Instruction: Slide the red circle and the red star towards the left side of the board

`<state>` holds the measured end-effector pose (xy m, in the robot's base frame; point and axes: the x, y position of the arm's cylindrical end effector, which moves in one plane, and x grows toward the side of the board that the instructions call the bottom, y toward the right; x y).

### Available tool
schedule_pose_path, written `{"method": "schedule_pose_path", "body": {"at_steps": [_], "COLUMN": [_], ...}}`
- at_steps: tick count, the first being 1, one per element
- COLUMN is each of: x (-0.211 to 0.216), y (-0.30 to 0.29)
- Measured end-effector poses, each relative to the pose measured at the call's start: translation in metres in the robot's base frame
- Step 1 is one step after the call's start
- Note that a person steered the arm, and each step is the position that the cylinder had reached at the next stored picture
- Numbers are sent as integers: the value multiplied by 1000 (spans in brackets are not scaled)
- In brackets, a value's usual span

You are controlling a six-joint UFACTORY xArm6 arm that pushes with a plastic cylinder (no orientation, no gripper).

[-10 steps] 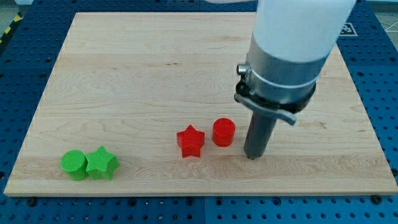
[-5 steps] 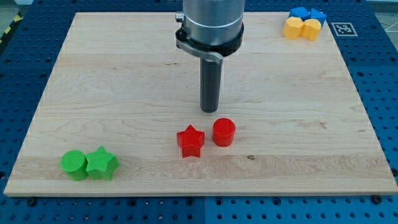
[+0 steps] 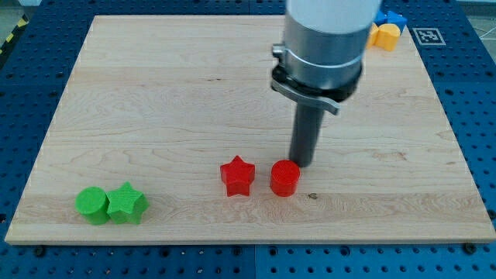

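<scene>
In the lower left of the frame, 2 green blocks sit touching each other on the wooden board (image 3: 155, 93): a green circle (image 3: 92, 205) and, just to its right, a green star (image 3: 126, 204). Both are near the bottom edge of the board.

Further right, a little below the centre of the frame, is the red star (image 3: 237, 175). Just beside it, on its right, stands the red circle (image 3: 284, 178) – there is a small gap between these 2, they do not touch.

My tip (image 3: 301, 163) is down on the board just above and slightly to the right of the red circle, very close to its upper right edge; I cannot tell if it really touches the block. The dark rod rises from there into the grey arm body, which covers the upper middle of the frame. The arm has no pincer – only this rod, so nothing opens or closes.

In the upper right corner, partly hidden behind the arm, there are two yellow blocks (image 3: 385, 34) and two blue blocks (image 3: 393, 18) close together; their shapes are not clear.
</scene>
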<state>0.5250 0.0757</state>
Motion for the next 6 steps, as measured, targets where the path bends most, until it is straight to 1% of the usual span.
{"method": "schedule_pose_path", "body": {"at_steps": [1, 2, 3, 4, 6], "x": [28, 32, 32, 34, 37], "y": [6, -14, -61, -87, -107]}}
